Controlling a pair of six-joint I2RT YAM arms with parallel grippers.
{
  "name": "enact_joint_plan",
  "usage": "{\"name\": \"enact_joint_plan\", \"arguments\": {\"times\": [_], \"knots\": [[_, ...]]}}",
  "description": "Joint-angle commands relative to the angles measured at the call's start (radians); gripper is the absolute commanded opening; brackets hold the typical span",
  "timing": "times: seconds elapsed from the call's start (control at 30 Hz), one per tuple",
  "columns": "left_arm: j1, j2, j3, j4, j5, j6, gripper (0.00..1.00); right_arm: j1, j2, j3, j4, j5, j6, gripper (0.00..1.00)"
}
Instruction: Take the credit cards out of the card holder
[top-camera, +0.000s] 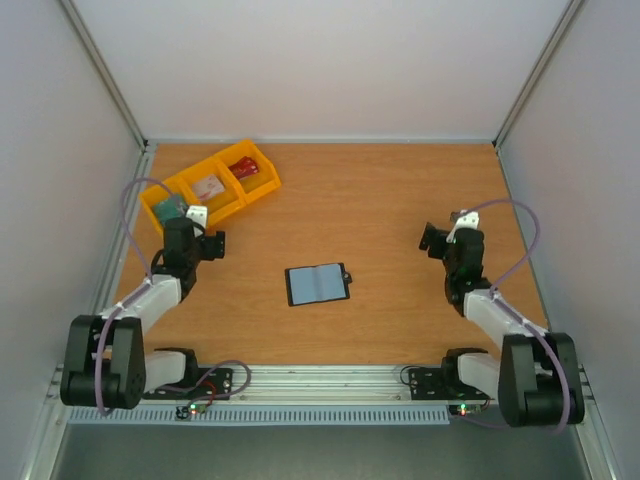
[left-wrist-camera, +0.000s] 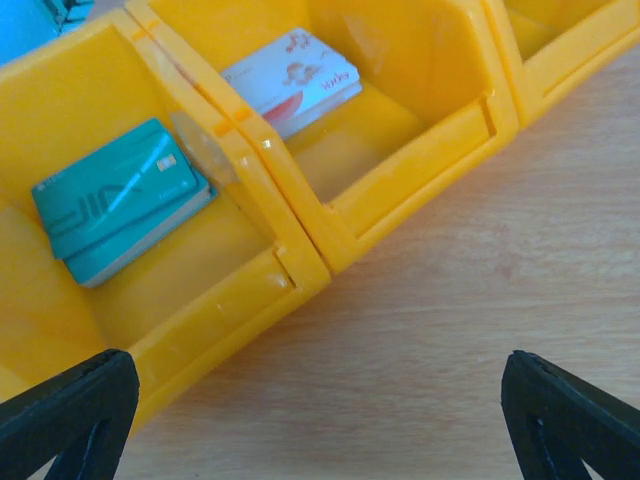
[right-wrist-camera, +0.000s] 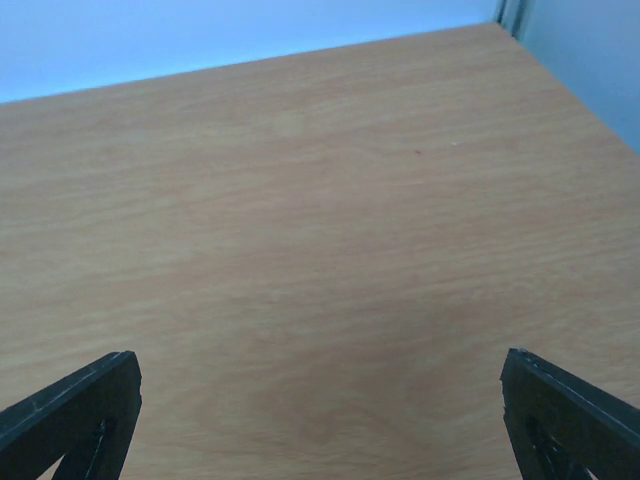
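Observation:
The card holder (top-camera: 318, 284) lies open on the table's middle, grey-blue lining up, tab on its right edge; no card shows in it. Cards lie in the yellow bins (top-camera: 228, 207) at the back left: a teal stack (left-wrist-camera: 115, 205) in the left bin, a white card with red print (left-wrist-camera: 290, 75) in the middle bin, a red card (top-camera: 246, 168) in the right bin. My left gripper (top-camera: 195, 232) is open and empty just in front of the bins, seen also in the left wrist view (left-wrist-camera: 320, 420). My right gripper (top-camera: 450, 235) is open and empty over bare table (right-wrist-camera: 320, 420).
The bins' front rim (left-wrist-camera: 300, 270) runs diagonally just ahead of my left fingers (left-wrist-camera: 70, 410). White walls close the table at the back and both sides. The table's back right corner (right-wrist-camera: 500, 25) shows in the right wrist view.

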Motion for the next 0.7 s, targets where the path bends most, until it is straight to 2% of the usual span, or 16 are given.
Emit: {"name": "enact_joint_plan", "arguments": {"times": [0.0, 0.03, 0.07, 0.13, 0.2, 0.33, 0.4, 0.5, 0.57, 0.67], "knots": [[0.005, 0.054, -0.129, 0.473, 0.003, -0.013, 0.99, -0.006, 0.158, -0.243, 0.796, 0.09, -0.127, 0.98], [0.005, 0.073, -0.163, 0.564, 0.003, -0.005, 0.99, 0.0, 0.21, -0.269, 0.915, 0.069, -0.149, 0.99], [0.005, 0.087, -0.186, 0.643, 0.0, 0.003, 1.0, 0.009, 0.218, -0.284, 0.947, 0.065, -0.159, 0.98], [0.005, 0.097, -0.182, 0.656, 0.003, 0.008, 1.0, 0.012, 0.181, -0.285, 0.897, 0.058, -0.152, 0.98], [0.008, 0.089, -0.186, 0.664, -0.01, -0.001, 0.99, 0.011, 0.219, -0.266, 0.878, 0.038, -0.16, 0.99], [0.009, 0.033, -0.298, 0.824, 0.139, -0.025, 0.99, 0.012, 0.42, -0.302, 1.107, 0.021, -0.166, 0.98], [0.008, 0.099, -0.323, 0.944, 0.198, -0.051, 0.99, 0.012, 0.481, -0.27, 1.112, -0.016, -0.182, 0.98], [0.008, 0.29, -0.285, 1.087, 0.151, -0.06, 0.99, 0.015, 0.52, -0.229, 1.083, -0.044, -0.195, 0.99], [0.008, 0.397, -0.285, 1.219, 0.187, -0.055, 0.99, 0.013, 0.518, -0.231, 1.088, -0.028, -0.189, 0.98], [0.008, 0.318, -0.279, 1.077, 0.305, -0.013, 0.99, 0.012, 0.522, -0.229, 1.09, -0.038, -0.191, 0.98]]}}
